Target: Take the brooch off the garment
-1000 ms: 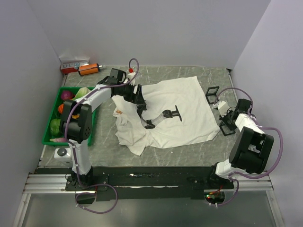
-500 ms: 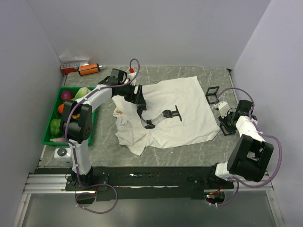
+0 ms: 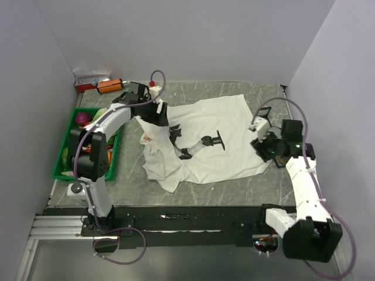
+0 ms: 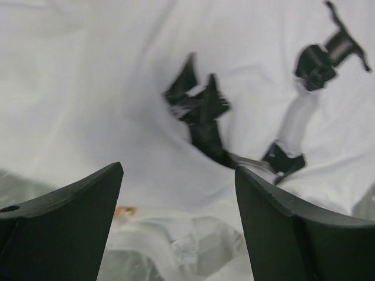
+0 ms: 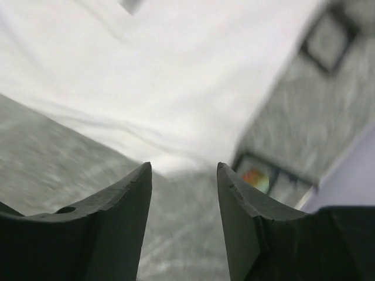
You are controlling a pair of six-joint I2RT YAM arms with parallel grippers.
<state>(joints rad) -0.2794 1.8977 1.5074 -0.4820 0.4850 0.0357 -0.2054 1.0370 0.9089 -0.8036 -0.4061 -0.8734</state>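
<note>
while right wrist sees garment [image 5: 176, 70], overhead shows brooch [image 3: 147, 139].

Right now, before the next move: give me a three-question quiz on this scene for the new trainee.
1. True or false: the left gripper is shut on the brooch.
2. Where on the garment is the brooch? A) crumpled left edge B) right edge C) middle
3. Fill in: in the top view, the green bin stands to the ____ of the garment.
Key: 1 false; 2 A; 3 left.
</note>
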